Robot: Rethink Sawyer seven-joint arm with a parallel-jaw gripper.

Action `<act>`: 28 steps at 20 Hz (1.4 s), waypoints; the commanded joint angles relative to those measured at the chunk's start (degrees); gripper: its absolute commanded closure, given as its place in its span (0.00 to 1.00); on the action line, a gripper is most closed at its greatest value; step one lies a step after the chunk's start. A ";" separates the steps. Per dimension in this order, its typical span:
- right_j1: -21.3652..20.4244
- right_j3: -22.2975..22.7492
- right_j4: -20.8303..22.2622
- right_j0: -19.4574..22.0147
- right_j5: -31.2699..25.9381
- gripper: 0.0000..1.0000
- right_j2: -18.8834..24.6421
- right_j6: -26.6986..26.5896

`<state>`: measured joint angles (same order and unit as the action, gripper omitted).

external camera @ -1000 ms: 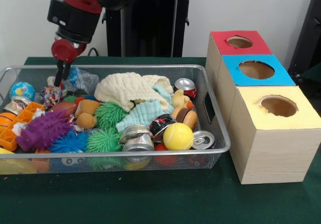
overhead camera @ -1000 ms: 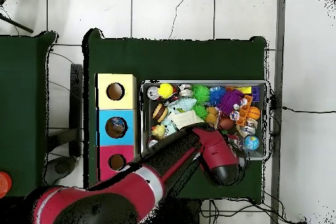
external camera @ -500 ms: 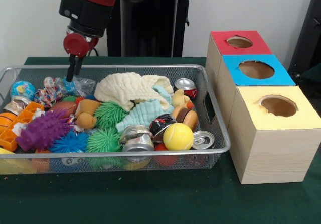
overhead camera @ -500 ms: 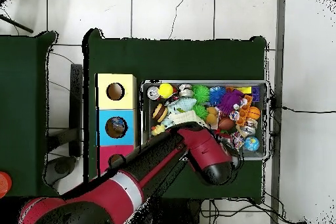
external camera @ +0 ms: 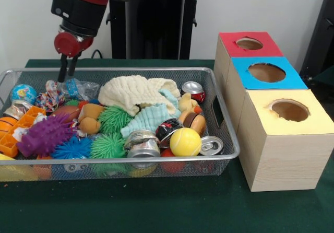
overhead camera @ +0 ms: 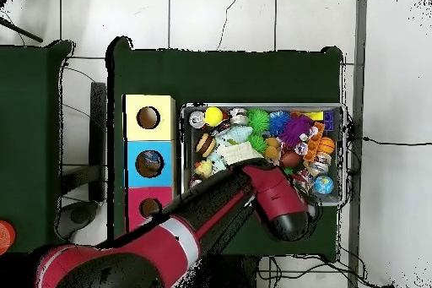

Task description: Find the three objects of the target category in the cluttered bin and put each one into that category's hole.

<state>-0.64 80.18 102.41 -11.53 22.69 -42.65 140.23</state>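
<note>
Gripper [external camera: 63, 74] hangs over the far left end of the wire bin [external camera: 156, 70], tips just above a crumpled clear plastic bottle [external camera: 78, 89] lying against the far wall, between the patterned knot toy [external camera: 50, 95] and the cream cloth [external camera: 136, 93]. Fingers look close together with nothing between them; the bottle sits in the bin, not lifted. Overhead view hides the gripper under the arm. Blue-topped box hole [external camera: 266, 72] is at the opposite end, middle of the three boxes, well apart from the bottle; something seems to sit inside it in the overhead view [overhead camera: 149, 163].

Risks, as a guess: the bottle is slippery, so a pinch may slide off or catch only a corner and drop it on the long carry. The knot toy touches the bottle and could come up with it. Silver cans [external camera: 192, 89] glint the same way, so they are easy to mistake. The red hole [external camera: 249, 43] sits right beside the blue one.
</note>
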 commanded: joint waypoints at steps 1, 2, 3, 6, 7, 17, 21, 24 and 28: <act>2.53 -0.94 -2.76 2.29 5.04 0.00 10.13 9.67; 2.95 -1.10 -2.77 2.27 4.59 0.00 10.10 9.70; 3.47 -1.45 -2.70 2.54 4.38 0.00 10.33 9.62; 3.48 -1.67 -2.61 3.18 5.30 0.00 11.09 9.59; 3.60 -1.77 -2.85 3.34 5.20 0.00 11.37 9.66; 3.84 -0.69 -3.32 1.86 7.16 0.00 11.96 14.34; 3.76 -0.22 -4.00 1.28 6.30 0.00 12.06 15.01; 3.66 0.13 -4.61 0.70 5.69 0.00 12.03 15.70; 3.22 0.75 -5.15 0.01 6.05 0.00 11.89 17.46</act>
<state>1.25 80.18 101.60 -10.75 22.69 -41.72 140.24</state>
